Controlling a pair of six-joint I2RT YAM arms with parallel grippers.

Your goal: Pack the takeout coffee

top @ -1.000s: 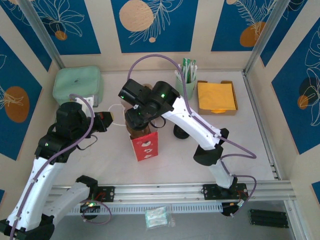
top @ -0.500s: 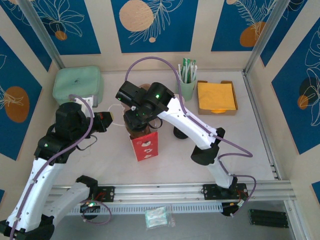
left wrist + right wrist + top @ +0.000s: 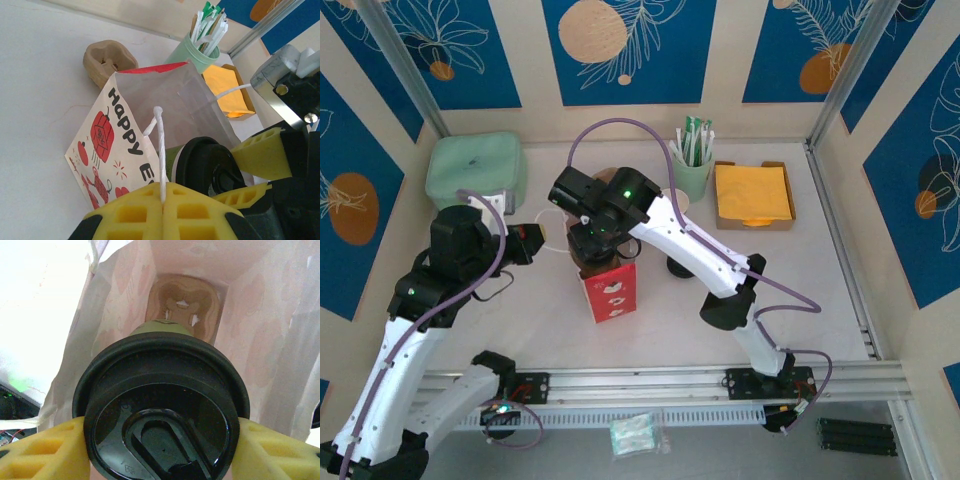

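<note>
Tabletop (image 3: 820,300), white and walled by blue-and-cream panels, carries everything here. The right arm (image 3: 690,245) reaches from its base to the middle of the table, and the left arm (image 3: 410,300) bends in from the left side. A mint-green lidded container (image 3: 475,170) sits at the back left corner.

A paper bag (image 3: 610,290), red and white with "Happy" printed on its side, stands upright and open at mid-table between the two grippers. At the back right lies a cardboard tray of orange napkins (image 3: 752,195), and just beside it a mint-green holder (image 3: 695,175) of wrapped straws and sticks. A moulded pulp cup carrier (image 3: 110,60) rests on the table behind the bag; another carrier (image 3: 182,305) lies on the bag's floor.

The takeout coffee (image 3: 160,390), black lid up, hangs inside the bag's mouth with paper walls all round it, above that inner carrier; whether it touches the carrier cannot be told. The right gripper (image 3: 162,450) grasps it, one yellow pad pressed to each side just under the lid. The left gripper (image 3: 162,197) is clenched on the bag's white cord handle (image 3: 161,150), which rises taut from between its pads.
</note>
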